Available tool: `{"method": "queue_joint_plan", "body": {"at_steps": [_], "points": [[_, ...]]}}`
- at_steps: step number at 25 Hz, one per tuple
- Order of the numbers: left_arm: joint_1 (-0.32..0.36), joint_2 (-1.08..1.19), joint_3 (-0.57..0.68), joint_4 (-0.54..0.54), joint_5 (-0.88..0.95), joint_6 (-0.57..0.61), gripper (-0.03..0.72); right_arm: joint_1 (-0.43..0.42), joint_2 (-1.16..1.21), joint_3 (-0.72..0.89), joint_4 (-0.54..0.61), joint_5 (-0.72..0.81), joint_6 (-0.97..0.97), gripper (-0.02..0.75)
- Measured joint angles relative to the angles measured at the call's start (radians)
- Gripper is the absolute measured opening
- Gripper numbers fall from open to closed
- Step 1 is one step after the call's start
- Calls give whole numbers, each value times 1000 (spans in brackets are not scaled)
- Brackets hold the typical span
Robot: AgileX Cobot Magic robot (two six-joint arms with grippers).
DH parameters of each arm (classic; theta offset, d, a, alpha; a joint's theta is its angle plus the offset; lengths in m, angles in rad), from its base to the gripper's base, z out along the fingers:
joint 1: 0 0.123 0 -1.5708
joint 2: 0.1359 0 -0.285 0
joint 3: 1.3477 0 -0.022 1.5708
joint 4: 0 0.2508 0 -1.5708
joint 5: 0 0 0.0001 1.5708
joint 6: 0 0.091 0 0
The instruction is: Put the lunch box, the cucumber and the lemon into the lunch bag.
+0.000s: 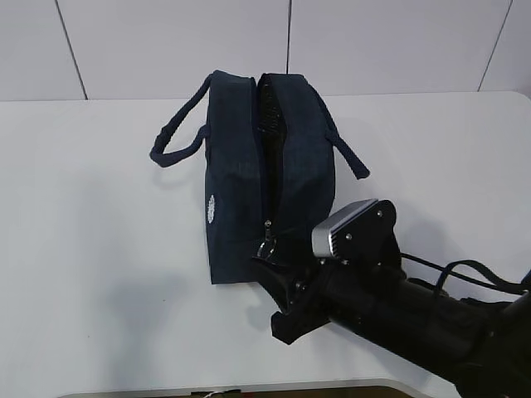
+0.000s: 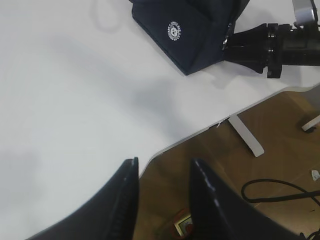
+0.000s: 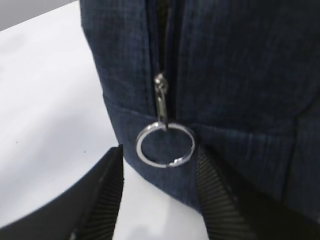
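- The right gripper (image 3: 157,200) sits at the near end of the lunch bag (image 1: 249,182), its two ribbed fingers (image 3: 107,192) parted about halfway and closed on nothing.
- In the right wrist view the metal ring (image 3: 165,145) of the zipper hangs in the gap just above and between those fingertips; no pad is seen touching the ring.
- The ring hangs from a slim silver zipper pull (image 3: 160,100) that runs down the seam at the bag's end wall.
- The right finger lies against or just in front of the bag's fabric; whether it touches cannot be told.
- In the exterior view the right gripper (image 1: 270,278) points at the lower near corner of the bag, right under the pull (image 1: 266,242).
- The bag lies lengthwise on the white table (image 1: 91,249), its top slit open along its length, a dark interior showing.
- One loop handle (image 1: 174,141) lies out to the left of the bag, the other (image 1: 348,153) to the right; a round white logo (image 1: 211,209) marks the left side wall.
- The left gripper (image 2: 162,200) hovers at the table's front edge, well apart from the bag, fingers moderately parted and empty, with brown floor (image 2: 270,165) beneath.
- Lunch box, cucumber and lemon show in no view.
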Motion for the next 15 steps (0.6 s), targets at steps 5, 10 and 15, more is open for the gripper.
{"method": "queue_joint_plan", "body": {"at_steps": [5,10,15], "points": [[0,0,0,-2,0,0,242,0,0,-12,1,-1,-8,386],[0,0,0,-8,0,0,242,0,0,-18,-3,-1,-8,386],[0,0,0,-15,0,0,242,0,0,-24,-74,-1,-9,386]]}}
